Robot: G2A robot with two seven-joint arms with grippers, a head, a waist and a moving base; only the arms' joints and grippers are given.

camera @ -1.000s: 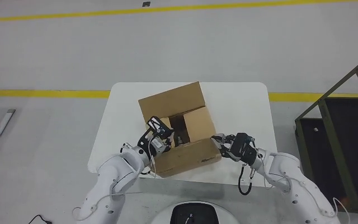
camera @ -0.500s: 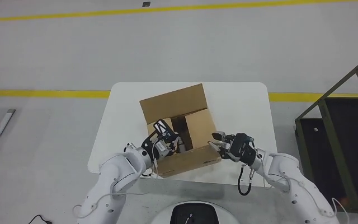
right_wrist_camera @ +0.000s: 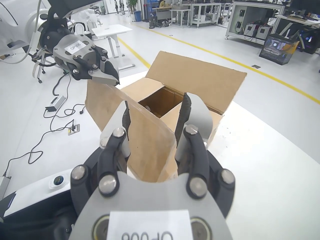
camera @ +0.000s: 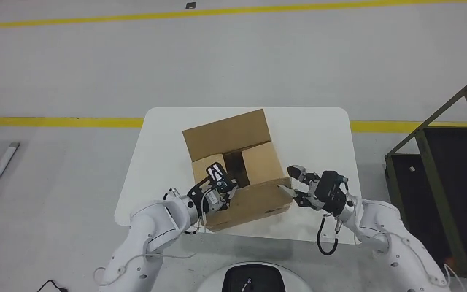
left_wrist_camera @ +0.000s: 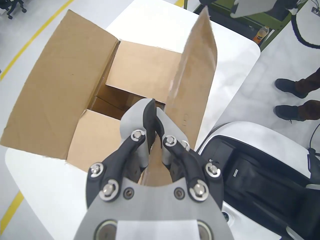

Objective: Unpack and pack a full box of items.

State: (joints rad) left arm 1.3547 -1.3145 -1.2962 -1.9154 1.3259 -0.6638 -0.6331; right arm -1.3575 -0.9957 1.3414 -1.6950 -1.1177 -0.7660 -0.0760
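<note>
Step in hand: opening the box (camera: 228, 136) for unpacking; nothing is out on the table (camera: 314, 139) yet.

- Left tool (left_wrist_camera: 152, 108): fingers together, clamped on the top edge of the flap (left_wrist_camera: 192, 83) nearest the robot. The flap stands about upright. The open box mouth lies just ahead of this tool, with the far flap folded outward beyond it and the two side flaps lying inward over it.
- Right tool (right_wrist_camera: 155, 106): fingers apart, straddling the other end of the same flap (right_wrist_camera: 140, 131) without gripping it. The left tool (right_wrist_camera: 115, 79) sits farther along that edge.
- Box contents: interior dark, items not identifiable.

Judgement: the flap blocks access from the robot's side. The next move calls for folding it out and down away from the mouth. The right tool should either close on its end to share the pull or back off so the cardboard clears its fingers. Watch for the box sliding on the table.
</note>
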